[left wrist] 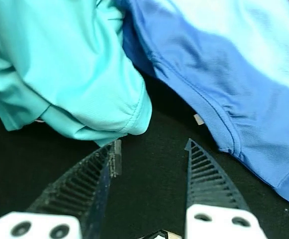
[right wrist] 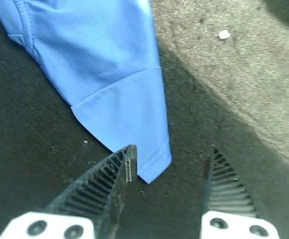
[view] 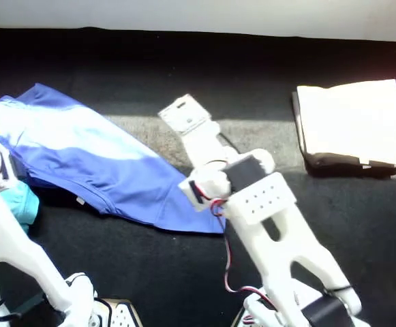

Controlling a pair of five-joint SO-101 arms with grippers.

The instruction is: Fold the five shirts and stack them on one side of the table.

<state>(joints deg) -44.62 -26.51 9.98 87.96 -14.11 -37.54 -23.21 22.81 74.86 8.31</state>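
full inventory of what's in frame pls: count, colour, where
blue shirt: 1, blue, spread unfolded on the left half of the table
teal shirt: 1, teal, bunched at the left edge beside the blue shirt
folded stack: 1 pile, white over black, far right
table: 1, black cover
left arm: 1, white, near left
right arm: 1, white, centre
left gripper: 1, open, by the teal shirt's hem
right gripper: 1, open, at a corner of the blue shirt
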